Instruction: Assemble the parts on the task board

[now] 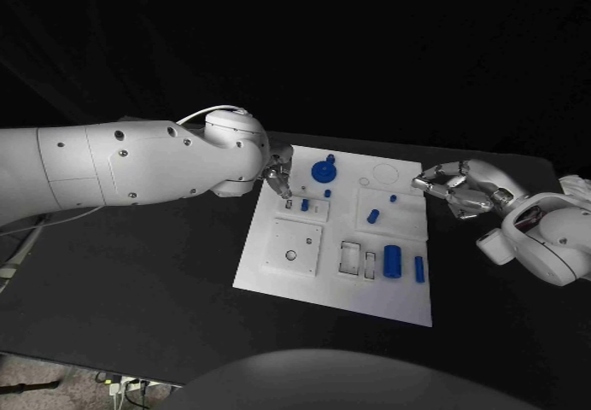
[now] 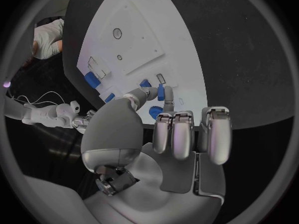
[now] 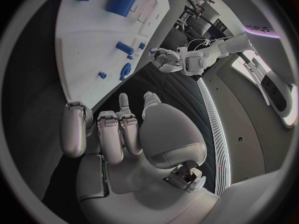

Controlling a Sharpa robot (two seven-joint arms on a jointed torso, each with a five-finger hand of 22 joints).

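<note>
The white board [image 1: 277, 278] lies mid-worktop [image 1: 136, 299], blue parts scattered across it: a round gear [image 1: 324, 170] at the far edge, a cylinder [image 1: 392, 260] and a thin bar [image 1: 418, 269] toward the right. The left hand [image 1: 278, 178] reaches over the board's far left corner, fingertips down beside a small peg [image 1: 304, 205]; it most likely grips something. The right hand [image 1: 453, 191] hovers at the board's right edge, fingers curled in, holding nothing.

Dim, dark surroundings; the white task board [image 1: 281, 272] glares brightly, and wrist views bend strongly at their rims.
</note>
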